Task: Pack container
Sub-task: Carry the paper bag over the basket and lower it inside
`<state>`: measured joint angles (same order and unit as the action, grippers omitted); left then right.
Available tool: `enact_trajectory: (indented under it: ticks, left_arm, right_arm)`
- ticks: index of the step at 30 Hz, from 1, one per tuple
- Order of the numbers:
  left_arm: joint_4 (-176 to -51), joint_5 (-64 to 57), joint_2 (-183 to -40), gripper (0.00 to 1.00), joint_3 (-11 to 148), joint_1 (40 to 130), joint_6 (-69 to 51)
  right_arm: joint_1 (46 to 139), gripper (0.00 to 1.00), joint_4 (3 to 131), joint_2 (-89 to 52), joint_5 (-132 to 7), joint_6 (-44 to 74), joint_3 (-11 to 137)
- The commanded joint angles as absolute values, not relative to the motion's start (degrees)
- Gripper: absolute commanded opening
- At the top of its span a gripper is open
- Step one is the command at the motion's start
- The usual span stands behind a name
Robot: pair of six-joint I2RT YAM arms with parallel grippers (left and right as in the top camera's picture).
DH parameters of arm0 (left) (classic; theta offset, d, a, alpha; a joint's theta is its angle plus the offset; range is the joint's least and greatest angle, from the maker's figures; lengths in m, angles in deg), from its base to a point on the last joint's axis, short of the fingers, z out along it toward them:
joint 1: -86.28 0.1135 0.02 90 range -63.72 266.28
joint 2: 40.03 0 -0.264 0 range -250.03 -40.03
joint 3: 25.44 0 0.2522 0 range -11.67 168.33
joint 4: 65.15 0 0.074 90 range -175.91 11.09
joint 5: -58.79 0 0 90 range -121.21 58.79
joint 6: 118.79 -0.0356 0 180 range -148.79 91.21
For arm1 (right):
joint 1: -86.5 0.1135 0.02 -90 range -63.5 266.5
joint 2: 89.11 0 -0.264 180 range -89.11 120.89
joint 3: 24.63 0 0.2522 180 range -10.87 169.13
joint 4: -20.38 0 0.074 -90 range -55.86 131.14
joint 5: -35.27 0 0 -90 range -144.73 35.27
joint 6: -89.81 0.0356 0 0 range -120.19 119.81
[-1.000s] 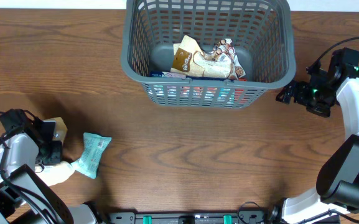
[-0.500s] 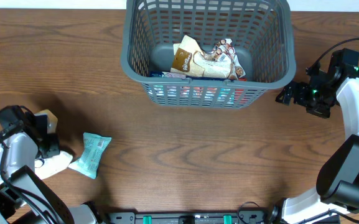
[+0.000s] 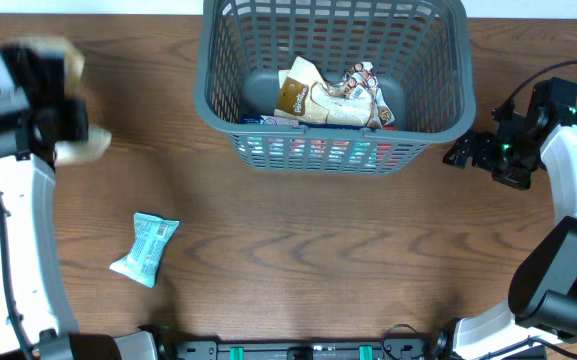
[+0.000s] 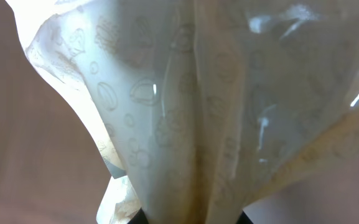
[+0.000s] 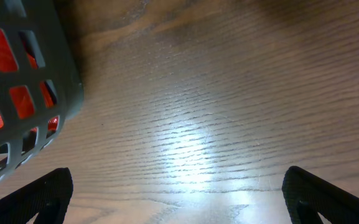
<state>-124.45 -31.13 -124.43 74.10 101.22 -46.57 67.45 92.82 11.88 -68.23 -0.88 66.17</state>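
The container [image 3: 308,152] sits at the desk's far middle, so with our left end effector [image 3: 63,125] gripping a pale snack packet [image 4: 191,112] at far left, we should clear the rim before releasing, while the right end effector [image 3: 460,152] hangs spread wide beside it.

White-shelled arms [image 3: 16,230] with black joints, thin black cables [image 3: 543,72], small green lights [image 3: 509,148], black fingers [image 5: 36,194]

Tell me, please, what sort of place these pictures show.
Probably a robotics lab bench: a left arm and a right arm flank a wooden table holding a grey basket of snack packets.
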Motion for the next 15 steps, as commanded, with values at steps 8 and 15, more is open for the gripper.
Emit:
enact_trajectory:
  ticks: [8, 15]
  left_arm:
    - [-121.8, -30.4, -124.3, 0.06, 96.4, 83.6, -50.2]
    - [-115.2, -30.4, -127.5, 0.06, 97.2, 71.6, -64.1]
  right_arm:
    - [68.2, 0.99, 92.8, 11.0, -68.3, -2.0, 65.9]
    - [68.2, 0.99, 93.4, 11.0, -68.7, -2.0, 65.9]
